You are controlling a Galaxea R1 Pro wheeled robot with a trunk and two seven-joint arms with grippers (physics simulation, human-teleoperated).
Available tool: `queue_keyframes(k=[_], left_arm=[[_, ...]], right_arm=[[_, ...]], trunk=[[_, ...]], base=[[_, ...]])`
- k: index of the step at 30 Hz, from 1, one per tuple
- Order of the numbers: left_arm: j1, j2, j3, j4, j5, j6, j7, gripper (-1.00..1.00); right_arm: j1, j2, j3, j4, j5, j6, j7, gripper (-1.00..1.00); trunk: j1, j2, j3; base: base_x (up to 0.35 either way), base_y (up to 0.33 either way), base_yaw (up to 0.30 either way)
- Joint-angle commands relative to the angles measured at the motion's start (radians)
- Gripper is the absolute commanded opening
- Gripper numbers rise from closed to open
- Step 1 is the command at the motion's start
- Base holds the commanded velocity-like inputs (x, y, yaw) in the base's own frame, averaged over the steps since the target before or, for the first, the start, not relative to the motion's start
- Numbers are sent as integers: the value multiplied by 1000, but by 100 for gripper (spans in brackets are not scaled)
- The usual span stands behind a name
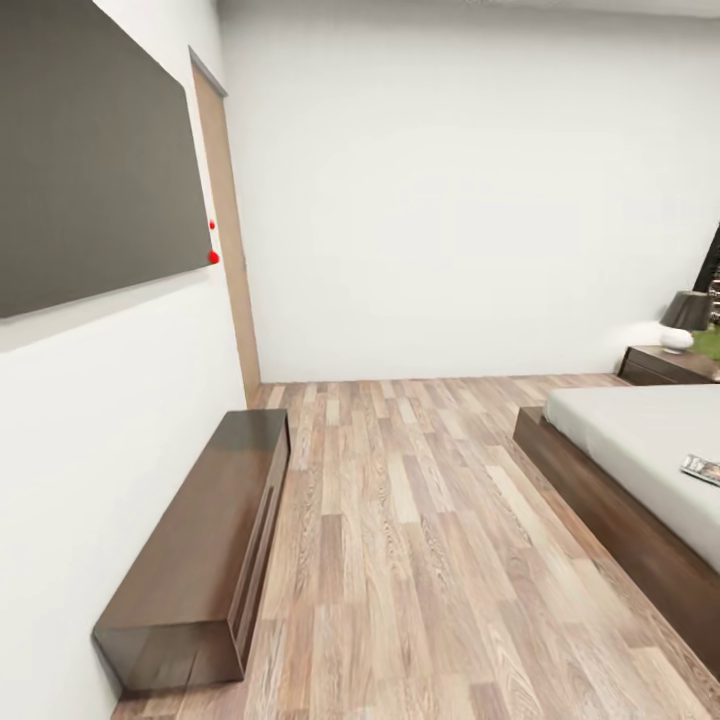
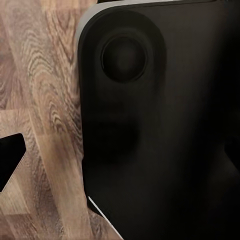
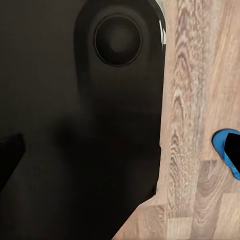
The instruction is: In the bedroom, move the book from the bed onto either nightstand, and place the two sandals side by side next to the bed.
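The bed [image 1: 640, 440] with its pale-grey mattress and dark frame lies at the right of the head view. The book [image 1: 701, 468] rests on the mattress at the frame's right edge, partly cut off. One nightstand [image 1: 660, 366] stands beyond the bed against the far wall. A blue sandal [image 3: 218, 142] lies on the wood floor in the right wrist view, partly behind a dark fingertip [image 3: 234, 150]. My right gripper [image 3: 125, 155] and left gripper [image 2: 125, 160] hang over my black base, fingers wide apart, holding nothing. The second sandal is out of view.
A long low dark cabinet [image 1: 205, 550] runs along the left wall under a dark wall screen [image 1: 90, 160]. A door [image 1: 230, 240] stands in the far left corner. A lamp [image 1: 685, 318] sits on the nightstand. Wood floor [image 1: 410, 520] stretches between cabinet and bed.
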Motion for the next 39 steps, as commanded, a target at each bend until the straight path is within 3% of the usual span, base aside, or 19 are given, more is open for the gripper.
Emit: queue_keyframes(k=[1, 39], left_arm=[[0, 0, 0, 1, 0, -3, 0, 100], [0, 0, 1, 0, 0, -3, 0, 100]], right_arm=[[0, 0, 0, 0, -1, 0, 0, 100], [0, 0, 0, -1, -1, 0, 0, 100]], trunk=[[0, 0, -1], [0, 0, -1]], base=[[0, 0, -299], [0, 0, -299]])
